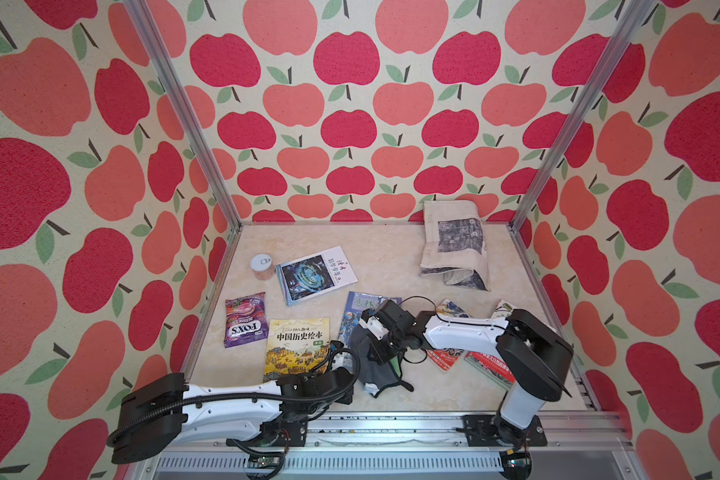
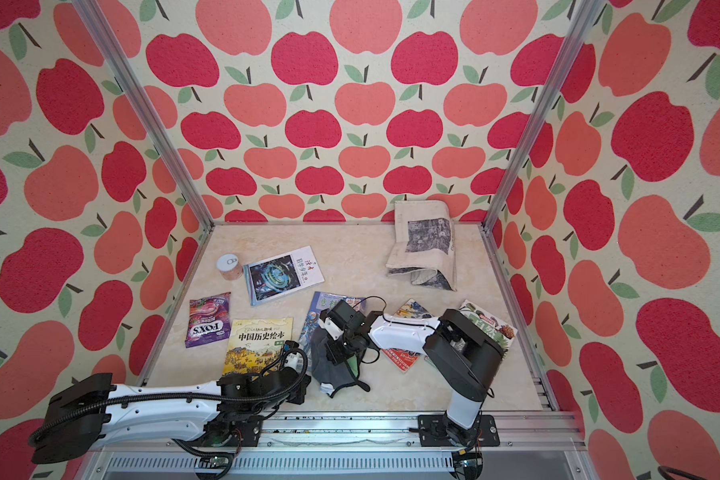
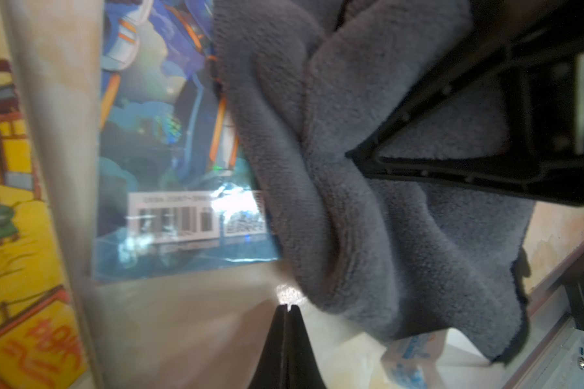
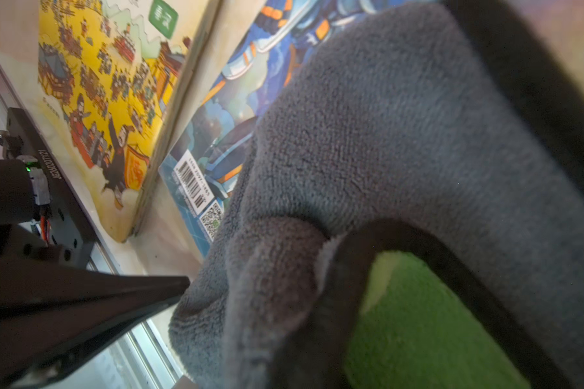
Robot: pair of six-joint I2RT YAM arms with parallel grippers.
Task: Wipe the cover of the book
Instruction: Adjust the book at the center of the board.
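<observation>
The book (image 1: 352, 313) (image 2: 313, 322) has a blue robot cover and lies near the middle front of the table. Its barcode corner shows in both wrist views (image 3: 169, 151) (image 4: 213, 141). A grey cloth (image 1: 366, 361) (image 2: 323, 365) (image 3: 351, 219) (image 4: 402, 134) with a green underside is draped over the book's near right part and onto the table. My right gripper (image 1: 378, 353) (image 2: 336, 353) is shut on the cloth from above, and the cloth hides its fingertips. My left gripper (image 1: 350, 392) (image 2: 308, 388) (image 3: 288, 306) (image 4: 182, 284) is shut and empty, low at the cloth's near left edge.
A yellow picture book (image 1: 298, 345) lies left of the blue one, beside a purple candy bag (image 1: 245, 318). Further back are a small can (image 1: 262, 266), a white-and-blue book (image 1: 314, 274) and a folded newspaper (image 1: 454, 245). Magazines (image 1: 447, 359) lie under the right arm. A metal rail (image 1: 391, 428) runs along the front.
</observation>
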